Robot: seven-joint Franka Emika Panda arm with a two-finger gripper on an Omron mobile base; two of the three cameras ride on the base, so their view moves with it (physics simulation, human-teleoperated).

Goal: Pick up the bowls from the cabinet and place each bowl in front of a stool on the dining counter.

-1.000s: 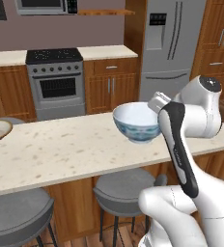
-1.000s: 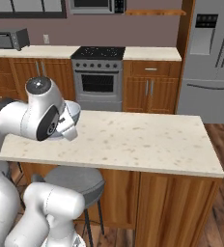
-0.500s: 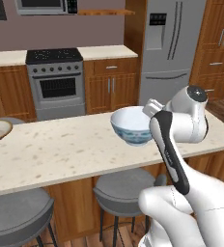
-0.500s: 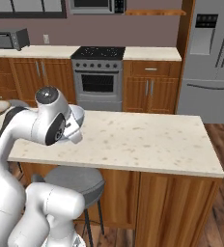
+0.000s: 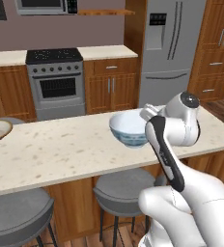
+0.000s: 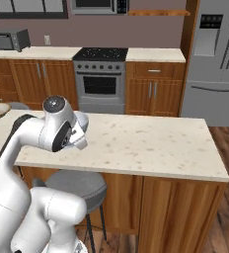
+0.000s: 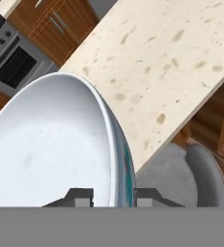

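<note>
In the hand view we see our pincer [image 7: 114, 197] clamped on the rim of the deep white blue-green patterned bowl [image 7: 56, 144]; beyond it lies bare beige speckled counter [image 7: 172, 58], its edge above a grey round stool [image 7: 205, 176].

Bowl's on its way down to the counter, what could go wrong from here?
1. The claw pinches the patterned bowl by its thin rim only; it may tip or slip before touchdown.
2. It hangs above the counter, so an early release would probably drop it.
3. It sits left of the stool in the hand view, so placement may end off-centre.
</note>
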